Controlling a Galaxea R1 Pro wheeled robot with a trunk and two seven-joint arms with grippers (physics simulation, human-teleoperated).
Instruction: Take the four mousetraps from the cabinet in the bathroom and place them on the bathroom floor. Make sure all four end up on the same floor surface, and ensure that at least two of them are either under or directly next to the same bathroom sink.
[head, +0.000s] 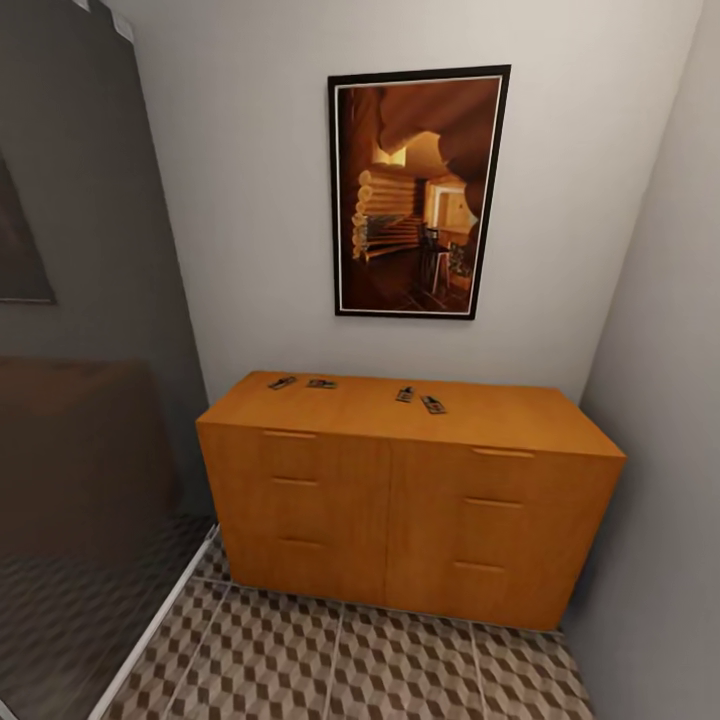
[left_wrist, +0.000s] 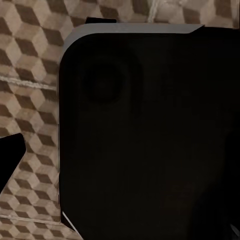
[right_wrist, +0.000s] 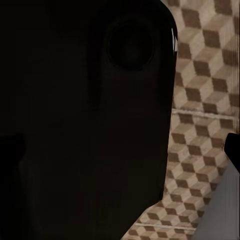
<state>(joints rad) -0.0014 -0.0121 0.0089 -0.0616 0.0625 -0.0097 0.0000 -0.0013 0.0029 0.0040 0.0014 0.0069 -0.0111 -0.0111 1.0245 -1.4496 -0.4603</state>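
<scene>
- Bathroom floor (head: 400, 670): cube-pattern tiles, nearest.
- Cabinet (head: 400, 500): orange-brown, on those tiles against the wall.
- Mousetraps: four on its top, paired, at left (head: 282, 382) (head: 321, 383) and centre (head: 404, 394) (head: 433, 404).
- Framed picture (head: 418, 190): one, above.
- Gripper opening, both: cannot tell.

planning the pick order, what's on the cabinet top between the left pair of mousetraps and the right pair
Only bare orange-brown cabinet top lies between the left pair of mousetraps and the right pair, as the head view shows.

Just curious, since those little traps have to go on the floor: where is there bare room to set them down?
The tiled bathroom floor lies bare in front of the cabinet. The cabinet's top is open along its front edge; the four mousetraps crowd the back.
</scene>
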